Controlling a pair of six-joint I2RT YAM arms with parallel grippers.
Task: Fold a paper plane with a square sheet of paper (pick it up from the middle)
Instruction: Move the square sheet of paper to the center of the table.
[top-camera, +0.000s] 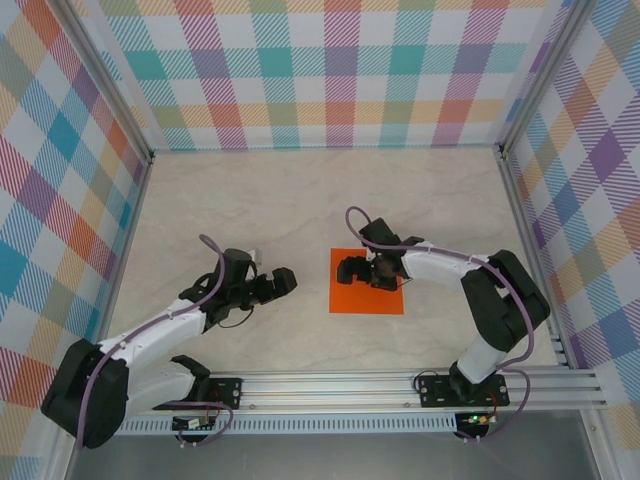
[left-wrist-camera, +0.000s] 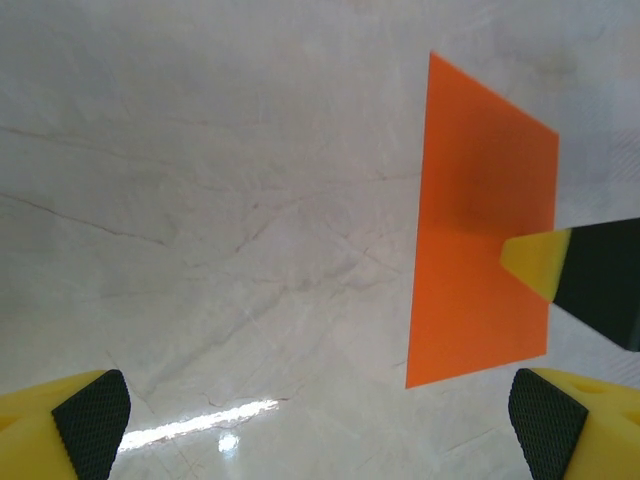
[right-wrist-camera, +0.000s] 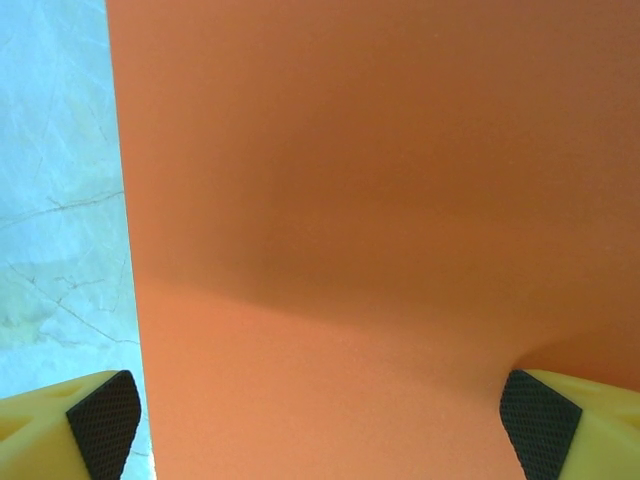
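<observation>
On the pale, marble-veined table (top-camera: 250, 200), boxed in by pastel checked walls (top-camera: 340, 70), the square sheet of paper (top-camera: 367, 282) lies flat near the middle, slightly right of centre. It is bright orange, plain, matte and smooth, with crisp straight edges and sharp corners. In the left wrist view it is a slanted orange panel (left-wrist-camera: 480, 230) at the right.

The right gripper (top-camera: 354, 270) is over the sheet's upper left part. Its jaws stand wide, with the orange surface (right-wrist-camera: 380, 200) spread between them under a soft shadow. Whether it touches the paper cannot be told.

The left gripper (top-camera: 284, 283) sits to the left of the sheet, apart from it, over bare table, its jaws also wide.

The fingertips (right-wrist-camera: 100, 420) are yellow with black cross-hatched pads.
</observation>
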